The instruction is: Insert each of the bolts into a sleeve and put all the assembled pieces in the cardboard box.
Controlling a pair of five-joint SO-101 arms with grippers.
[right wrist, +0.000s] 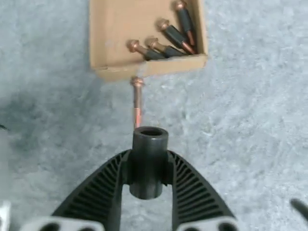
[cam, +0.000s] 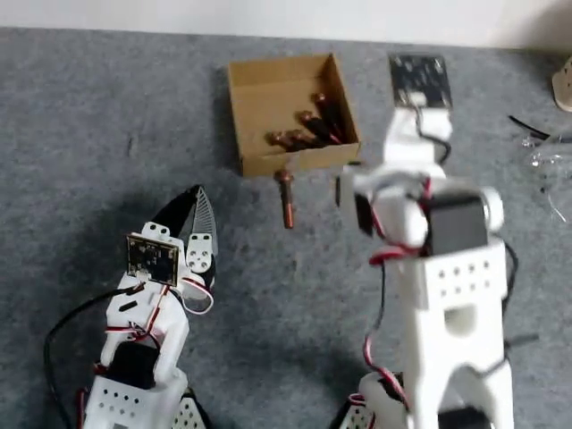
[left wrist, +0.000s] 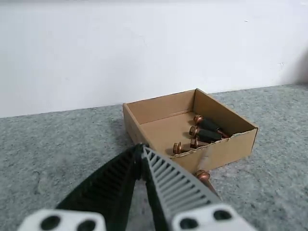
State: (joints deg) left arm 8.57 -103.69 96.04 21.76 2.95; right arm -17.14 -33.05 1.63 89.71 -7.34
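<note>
In the high view the right arm's own body covers its claw, and that arm is smeared, so its grip is read from the right wrist view. There the right claw (right wrist: 147, 166) is clamped on a black sleeve (right wrist: 148, 149), held upright with its open mouth showing and its lower end in sight between the fingers.

Straight ahead of this claw a bare bolt (right wrist: 137, 101) lies on the grey table (right wrist: 250, 110). Its head is against the near wall of the cardboard box (right wrist: 149, 67) and its shaft points back at the sleeve. Whether the tip touches the sleeve cannot be told.

Beyond the bolt, four assembled pieces (right wrist: 171, 33) lie in the box, crowded toward one side.

The left claw (left wrist: 142, 153) has its fingers together on nothing. Its pale finger (left wrist: 178, 192) hides the bolt's shaft, leaving the head (left wrist: 204, 176) in sight just outside the box wall (left wrist: 226, 147). That wall also cuts off the pieces inside.

Open table lies on both sides of the bolt, and between the left claw (cam: 198, 204) and the box (cam: 295, 161).
</note>
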